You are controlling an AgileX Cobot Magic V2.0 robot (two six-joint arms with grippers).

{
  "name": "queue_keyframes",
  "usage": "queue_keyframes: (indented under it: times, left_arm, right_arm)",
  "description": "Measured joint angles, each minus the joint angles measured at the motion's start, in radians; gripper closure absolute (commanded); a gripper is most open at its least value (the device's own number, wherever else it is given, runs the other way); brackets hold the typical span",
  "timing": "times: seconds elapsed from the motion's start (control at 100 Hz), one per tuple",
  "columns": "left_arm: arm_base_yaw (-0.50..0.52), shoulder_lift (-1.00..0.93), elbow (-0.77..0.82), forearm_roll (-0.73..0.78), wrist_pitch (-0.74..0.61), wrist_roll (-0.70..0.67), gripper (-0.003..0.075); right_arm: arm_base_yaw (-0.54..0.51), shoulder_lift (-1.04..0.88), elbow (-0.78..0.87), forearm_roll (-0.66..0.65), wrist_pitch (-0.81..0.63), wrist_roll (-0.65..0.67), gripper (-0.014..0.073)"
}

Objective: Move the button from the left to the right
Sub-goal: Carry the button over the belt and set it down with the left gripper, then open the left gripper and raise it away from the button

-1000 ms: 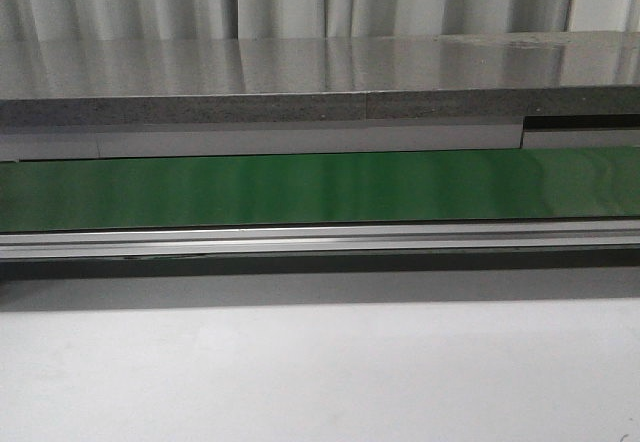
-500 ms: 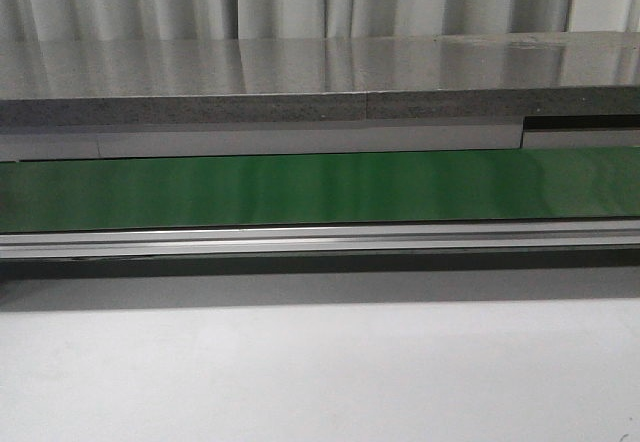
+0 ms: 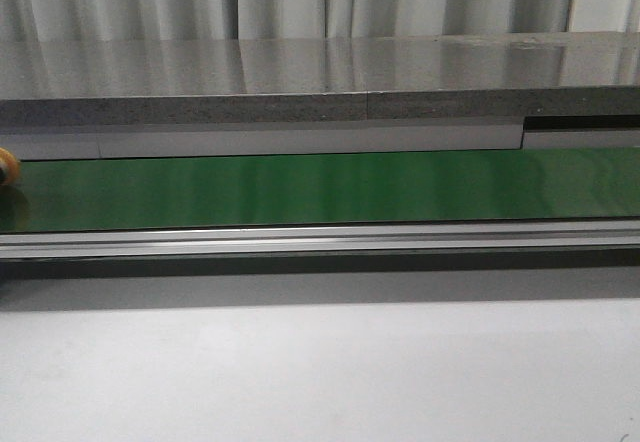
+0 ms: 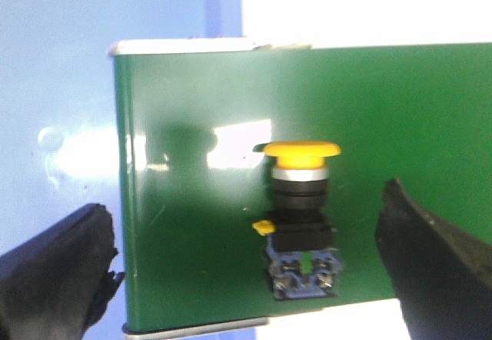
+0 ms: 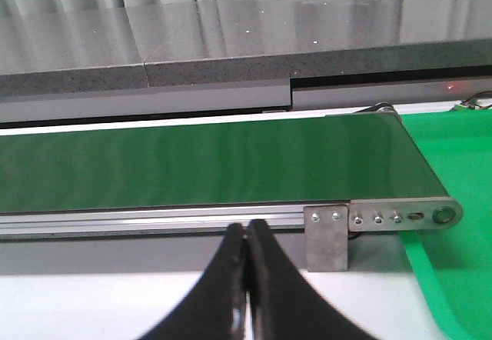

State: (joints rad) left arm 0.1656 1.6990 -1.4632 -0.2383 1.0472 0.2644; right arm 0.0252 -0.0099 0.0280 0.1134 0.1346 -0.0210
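Lying on green belt (image 4: 192, 225), button (image 4: 301, 215) between spread left hand (image 4: 254, 271) fingers

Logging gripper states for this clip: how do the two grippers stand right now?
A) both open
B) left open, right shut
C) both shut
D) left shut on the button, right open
B: the left gripper has its fingers spread wide either side of the button on the green belt, untouched, while the right gripper has its fingertips pressed together on nothing.

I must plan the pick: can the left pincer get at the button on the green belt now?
Probably yes. The left pincer is open, the button lies between its fingers on the green belt, and nothing blocks it.
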Motion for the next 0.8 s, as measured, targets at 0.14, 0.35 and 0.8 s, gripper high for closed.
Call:
queue_keyframes:
  times: [0.14, 0.35, 0.8]
  left_arm:
    - [-0.060, -0.112, 0.021, -0.003, -0.042, 0.000, 0.0060]
    - [-0.163, -0.319, 0.151, -0.003, -0.188, 0.008, 0.0060]
    - [-0.229, -0.858, 0.719, -0.003, -0.598, 0.008, 0.0060]
  right_arm:
    - [0.000, 0.000, 0.000, 0.000, 0.000, 0.000, 0.0661]
    - [0.000, 0.000, 0.000, 0.000, 0.000, 0.000, 0.0661]
    - [0.000, 0.000, 0.000, 0.000, 0.000, 0.000, 0.0661]
